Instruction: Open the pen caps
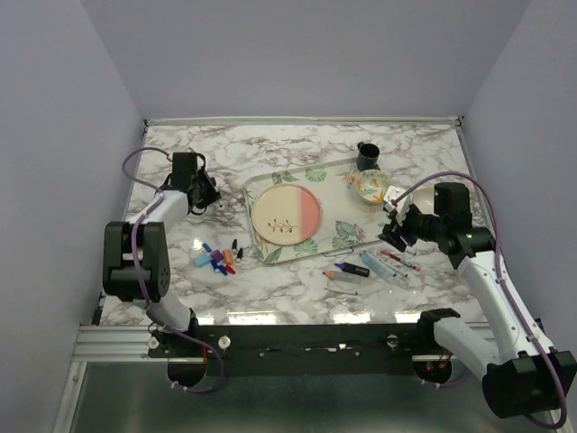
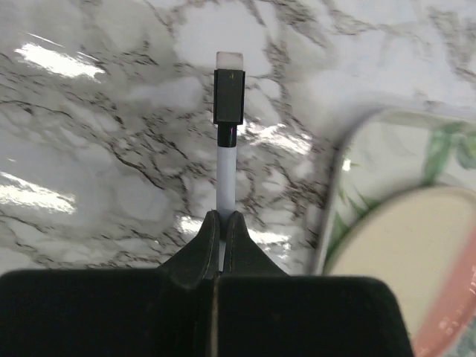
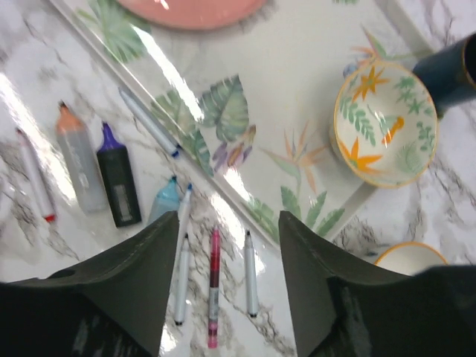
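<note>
- Left gripper (image 2: 222, 224) pinches a pen (image 2: 225, 167) by the barrel, leaving its black cap (image 2: 229, 97) exposed for pulling.
- Right gripper (image 3: 228, 222) hangs spread over uncapped pens (image 3: 214, 282), likely free to take it.

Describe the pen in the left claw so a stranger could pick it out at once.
Find the leaf-patterned tray; just off its left edge, over the marble table, sits the left claw. The pen it pinches is thin and white with a black cap, the only one not lying loose.
</note>
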`<state>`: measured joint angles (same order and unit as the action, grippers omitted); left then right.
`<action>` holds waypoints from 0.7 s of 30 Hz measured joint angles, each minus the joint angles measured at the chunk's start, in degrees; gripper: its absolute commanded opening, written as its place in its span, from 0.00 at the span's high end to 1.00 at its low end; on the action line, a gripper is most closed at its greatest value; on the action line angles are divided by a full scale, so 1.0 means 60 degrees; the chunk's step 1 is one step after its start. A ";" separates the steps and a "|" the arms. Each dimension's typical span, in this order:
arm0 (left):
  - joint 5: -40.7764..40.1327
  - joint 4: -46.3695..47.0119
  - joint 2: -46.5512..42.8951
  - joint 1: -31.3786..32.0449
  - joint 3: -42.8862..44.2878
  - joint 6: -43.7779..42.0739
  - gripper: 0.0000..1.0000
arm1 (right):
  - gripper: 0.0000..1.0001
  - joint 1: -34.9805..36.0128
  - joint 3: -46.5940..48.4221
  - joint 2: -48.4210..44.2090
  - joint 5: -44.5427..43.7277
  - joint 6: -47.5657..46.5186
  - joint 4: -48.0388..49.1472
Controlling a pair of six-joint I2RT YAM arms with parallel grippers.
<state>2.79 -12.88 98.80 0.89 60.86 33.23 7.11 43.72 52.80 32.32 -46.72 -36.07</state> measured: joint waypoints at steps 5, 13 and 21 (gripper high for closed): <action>0.2390 0.2535 -0.2659 0.0135 -0.2222 0.1013 1.00 | 0.08 0.0000 0.0834 0.0160 0.1603 0.0634 0.0175; 0.4623 0.7020 -0.3716 0.2707 -0.4350 0.2586 1.00 | 0.30 0.0455 0.2113 0.2463 0.5224 0.3588 0.1392; 0.3308 1.0451 -0.3697 0.5639 -0.5297 0.3373 1.00 | 0.31 0.0878 0.1005 0.3883 0.6411 0.8823 0.5169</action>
<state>22.63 49.82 76.62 34.72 29.08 53.47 12.38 49.76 76.09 70.78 6.22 -5.06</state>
